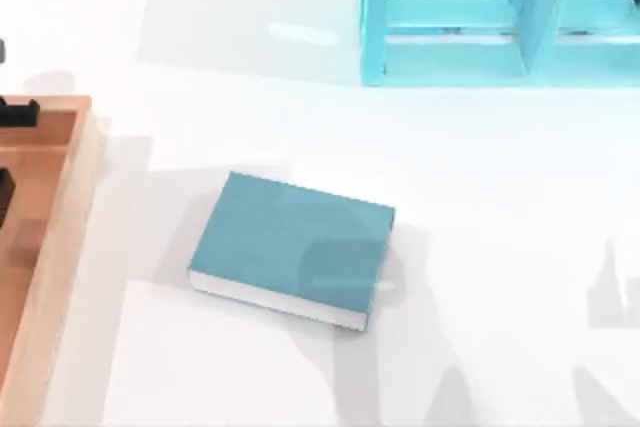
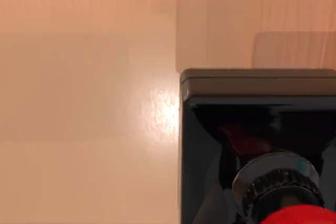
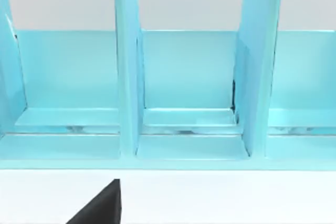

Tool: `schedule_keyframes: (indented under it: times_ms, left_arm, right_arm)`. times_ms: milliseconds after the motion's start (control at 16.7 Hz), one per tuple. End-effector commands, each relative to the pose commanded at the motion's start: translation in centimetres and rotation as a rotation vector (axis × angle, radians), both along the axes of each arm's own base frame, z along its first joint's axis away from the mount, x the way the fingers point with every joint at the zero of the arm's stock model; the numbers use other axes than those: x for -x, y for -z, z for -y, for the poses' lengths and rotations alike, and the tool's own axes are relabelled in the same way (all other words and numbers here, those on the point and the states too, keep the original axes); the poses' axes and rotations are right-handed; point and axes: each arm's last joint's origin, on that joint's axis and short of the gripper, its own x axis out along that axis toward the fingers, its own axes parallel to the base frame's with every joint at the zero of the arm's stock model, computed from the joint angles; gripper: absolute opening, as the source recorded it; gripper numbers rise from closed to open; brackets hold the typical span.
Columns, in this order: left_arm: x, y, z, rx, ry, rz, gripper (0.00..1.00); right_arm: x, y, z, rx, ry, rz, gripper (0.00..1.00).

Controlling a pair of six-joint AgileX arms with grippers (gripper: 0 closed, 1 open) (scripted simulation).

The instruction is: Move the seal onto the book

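The seal (image 2: pixel 257 129) is seen close up in the left wrist view: a black square block with a metal collar and a glossy red knob, standing on a wooden surface. Black parts of my left arm (image 1: pixel 18 112) reach in at the top view's left edge, over the wooden tray (image 1: pixel 60 207). The book (image 1: pixel 290 244), a flat teal hardcover with white page edges, lies on the white table near the middle, apart from the tray. A black part of my right gripper (image 3: pixel 100 208) shows in the right wrist view, which faces the shelf.
A light-blue shelf unit (image 1: pixel 500 17) with upright dividers stands at the back right of the table. The wooden tray runs along the left side, with a raised rim between it and the book. Bare white table surrounds the book.
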Motion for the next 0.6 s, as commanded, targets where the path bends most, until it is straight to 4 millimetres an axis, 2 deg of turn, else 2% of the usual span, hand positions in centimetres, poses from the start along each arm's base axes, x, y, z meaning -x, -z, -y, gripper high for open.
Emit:
schedule_keyframes:
  times_ms: [240,360,480,600]
  left_arm:
    - [0.6,-5.7,5.9,-0.001,-0.003,-0.012,0.0]
    - [1.5,-8.1,8.1,-0.001,-0.007,-0.005,0.0]
    - [2.1,-9.4,9.2,0.001,-0.008,0.006,0.0]
    - [2.2,-9.6,9.4,0.001,-0.008,0.007,0.0]
  right_arm:
    - [0.0,0.0,0.0,0.0,0.0,0.0,1.0]
    - [0.0,0.0,0.0,0.0,0.0,0.0,1.0]
    - [0.0,0.0,0.0,0.0,0.0,0.0,1.0]
    - [0.0,0.0,0.0,0.0,0.0,0.0,1.0]
